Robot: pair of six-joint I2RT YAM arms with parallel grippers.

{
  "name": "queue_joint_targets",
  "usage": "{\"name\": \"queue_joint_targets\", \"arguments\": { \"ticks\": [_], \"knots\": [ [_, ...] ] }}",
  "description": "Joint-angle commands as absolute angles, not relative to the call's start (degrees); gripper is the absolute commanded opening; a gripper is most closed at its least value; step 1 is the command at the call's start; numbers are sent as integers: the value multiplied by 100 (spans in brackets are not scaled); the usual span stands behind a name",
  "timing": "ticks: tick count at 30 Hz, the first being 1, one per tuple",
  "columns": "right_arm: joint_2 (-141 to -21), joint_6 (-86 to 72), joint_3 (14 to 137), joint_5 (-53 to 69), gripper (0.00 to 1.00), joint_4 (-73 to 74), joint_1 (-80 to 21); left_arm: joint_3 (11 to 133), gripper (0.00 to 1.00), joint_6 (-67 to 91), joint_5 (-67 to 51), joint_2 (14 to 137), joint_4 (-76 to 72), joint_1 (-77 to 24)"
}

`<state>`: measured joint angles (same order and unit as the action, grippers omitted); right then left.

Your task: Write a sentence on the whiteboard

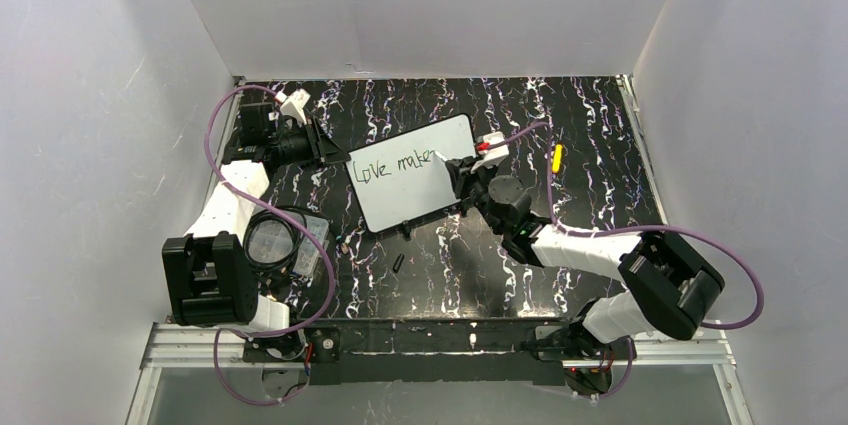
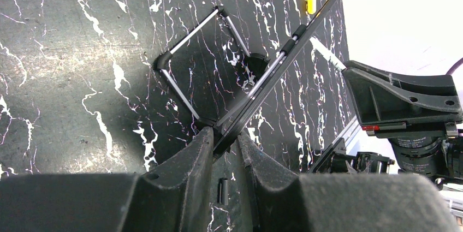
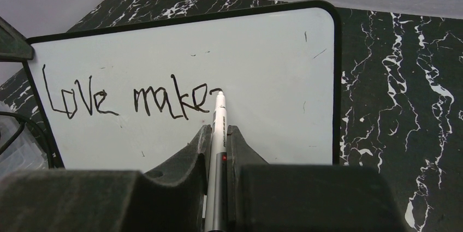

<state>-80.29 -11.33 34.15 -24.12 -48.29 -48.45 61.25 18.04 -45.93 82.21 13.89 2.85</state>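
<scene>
Closest in, on the right wrist view, the right pincer is clamped on a white marker. The barrel runs up between the two fingers, and the tip touches the whiteboard at the end of a short stroke just after the last letter. On the left wrist view, the left pincer is closed on the board's thin black rim, seen edge-on as a dark line running diagonally away from the fingertips. A small black cap lies on the marbled tabletop just below that grip.

From above, the whiteboard sits mid-table, turned slightly. The left pincer is at its left edge and the right pincer is over its upper right part. It does not lie flat but is lifted at the held edge.

"Love make" stands in black along the upper half, starting near the left rim. My judgement is that the sentence is partly done: one word is complete, the second may lack a letter, and more words are likely to follow. There is still about a third of the width free to the right on this line, and the lower half is blank.

Farther off, a yellow pen lies on the table, well apart from the board.
</scene>
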Motion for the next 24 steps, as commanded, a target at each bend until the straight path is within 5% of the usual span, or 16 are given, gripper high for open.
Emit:
{"name": "queue_joint_targets", "arguments": {
  "ticks": [1,24],
  "knots": [
    [-7825,-1017,3343,-2725,1,-4999,-4825,6321,19,1837,-4842,8194,1481,255],
    [-7871,-1230,3141,-2365,1,-4608,-4825,6309,19,1862,-4865,8164,1468,258]
  ]
}}
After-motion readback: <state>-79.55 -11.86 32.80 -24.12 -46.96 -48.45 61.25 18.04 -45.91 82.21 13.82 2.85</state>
